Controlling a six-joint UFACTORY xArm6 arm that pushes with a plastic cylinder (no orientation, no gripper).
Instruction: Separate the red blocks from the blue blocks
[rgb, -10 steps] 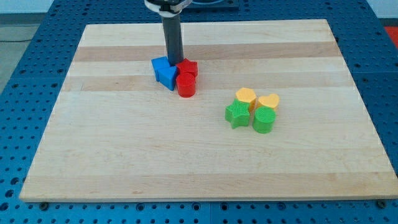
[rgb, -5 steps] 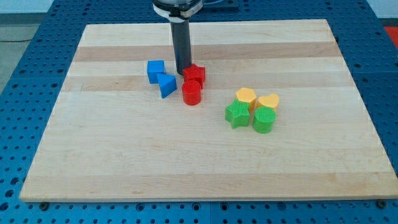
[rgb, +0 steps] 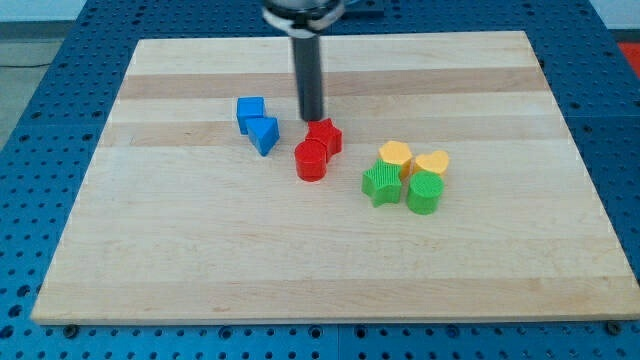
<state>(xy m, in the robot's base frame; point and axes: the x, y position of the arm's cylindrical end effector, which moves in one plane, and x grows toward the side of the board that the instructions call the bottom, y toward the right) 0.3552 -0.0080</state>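
Note:
Two red blocks sit near the board's middle: a red star-shaped block (rgb: 324, 135) and a red cylinder (rgb: 311, 160) touching it at its lower left. Two blue blocks lie to their left: a blue cube (rgb: 250, 113) and a blue triangular block (rgb: 265, 135), touching each other. A gap separates the blue pair from the red pair. My tip (rgb: 313, 120) stands just above the red star's upper left edge, to the right of the blue blocks.
A cluster at the view's right holds a green star (rgb: 380, 184), a green cylinder (rgb: 424, 193), a yellow hexagonal block (rgb: 396, 155) and a yellow heart-shaped block (rgb: 433, 163). The wooden board (rgb: 200, 260) lies on a blue pegboard table.
My tip moved right from between the blue and red blocks. The red blocks slid right and slightly down, away from the blue pair, which shifted a little left earlier.

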